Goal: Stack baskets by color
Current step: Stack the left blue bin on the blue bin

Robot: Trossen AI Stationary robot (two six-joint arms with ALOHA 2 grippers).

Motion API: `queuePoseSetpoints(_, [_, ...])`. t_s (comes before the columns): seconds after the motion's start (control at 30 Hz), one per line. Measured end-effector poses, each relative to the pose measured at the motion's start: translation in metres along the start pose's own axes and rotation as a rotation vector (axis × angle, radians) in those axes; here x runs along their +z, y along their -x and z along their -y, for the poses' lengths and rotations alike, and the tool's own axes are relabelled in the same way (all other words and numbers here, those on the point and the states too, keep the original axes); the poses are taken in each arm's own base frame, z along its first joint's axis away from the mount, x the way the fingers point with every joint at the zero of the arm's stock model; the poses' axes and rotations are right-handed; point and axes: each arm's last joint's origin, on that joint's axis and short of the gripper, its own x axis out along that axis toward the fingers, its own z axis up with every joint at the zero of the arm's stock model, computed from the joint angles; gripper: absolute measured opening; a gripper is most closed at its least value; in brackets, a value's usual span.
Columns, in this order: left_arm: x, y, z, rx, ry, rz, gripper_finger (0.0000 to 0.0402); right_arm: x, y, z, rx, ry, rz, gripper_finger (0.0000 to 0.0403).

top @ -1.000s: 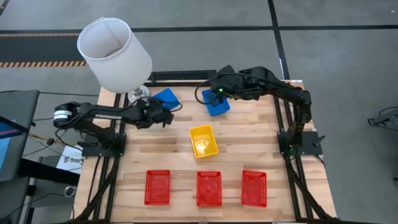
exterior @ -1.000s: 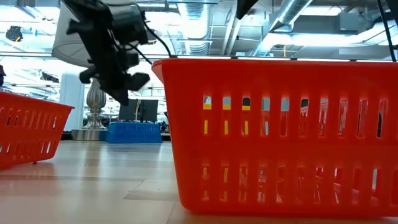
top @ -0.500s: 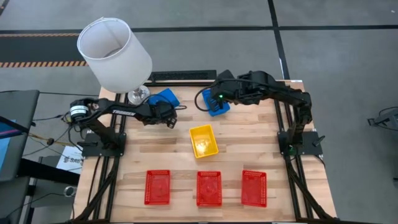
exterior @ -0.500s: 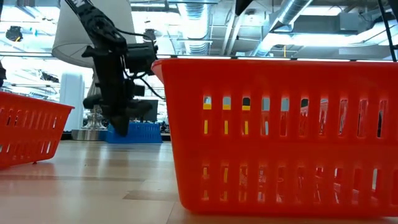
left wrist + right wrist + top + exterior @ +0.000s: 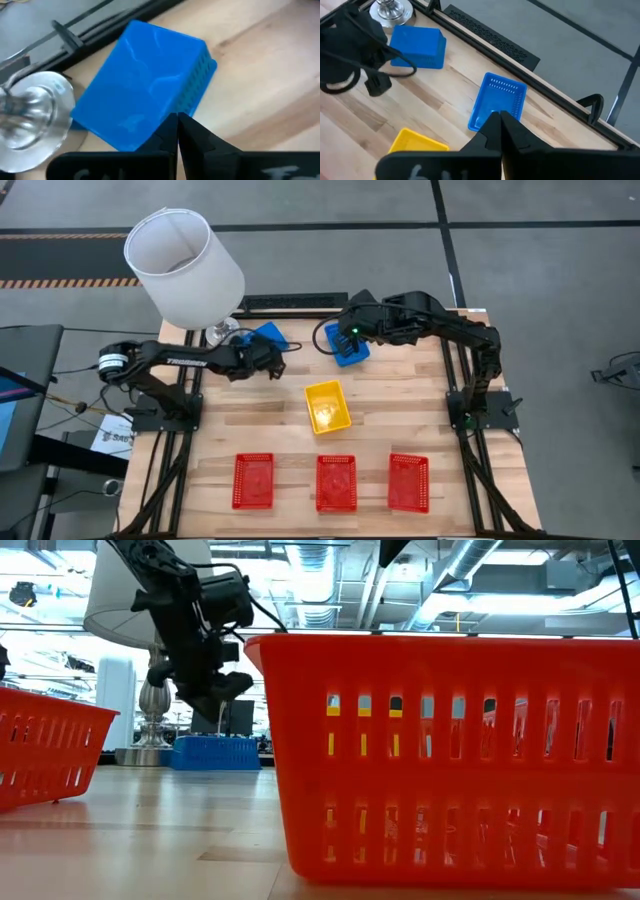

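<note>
A blue basket (image 5: 265,336) lies bottom up at the far left of the table, beside the lamp's foot; it shows large in the left wrist view (image 5: 145,85). My left gripper (image 5: 275,367) is shut, just off this basket's near side and above the table (image 5: 228,688). A second blue basket (image 5: 500,100) stands open side up at the far middle, and my right gripper (image 5: 499,120) hangs shut high above it. A yellow basket (image 5: 327,406) sits mid-table. Three red baskets (image 5: 253,480) (image 5: 336,482) (image 5: 408,482) stand in a row along the near edge.
A lamp with a white shade (image 5: 183,268) and a silver foot (image 5: 30,107) stands at the table's far left corner, next to the upturned blue basket. A dark rail (image 5: 490,35) runs along the far edge. Bare wood lies between the yellow basket and the red row.
My left gripper has dipped toward the table by the upturned blue basket, then risen again, rolling a little and shifting slightly toward the table's right. It has stayed shut. The baskets have not moved.
</note>
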Motion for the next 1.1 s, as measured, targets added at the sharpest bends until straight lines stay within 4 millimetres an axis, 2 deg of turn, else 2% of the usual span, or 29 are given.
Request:
queuePoseSetpoints(0.17, [0.005,-0.001,-0.006,0.099,-0.006,0.075,0.0,0.001,-0.001,0.001,-0.004,-0.004,0.0,0.0012])
queuePoseSetpoints(0.33, [0.001,-0.018,-0.017,0.159,0.018,0.049,0.0,0.001,-0.001,0.001,-0.005,0.006,0.0,0.0009])
queuePoseSetpoints(0.5, [-0.008,-0.033,-0.02,0.075,0.045,-0.044,0.0,0.001,-0.002,0.001,-0.005,0.019,-0.001,0.0011])
queuePoseSetpoints(0.8, [-0.026,-0.035,0.005,0.046,-0.027,-0.079,0.0,0.001,-0.002,0.001,-0.006,0.03,-0.001,0.0011])
queuePoseSetpoints(1.1, [-0.057,-0.005,0.035,0.019,-0.224,-0.023,0.0,0.002,-0.003,0.002,-0.009,0.046,-0.002,0.0012])
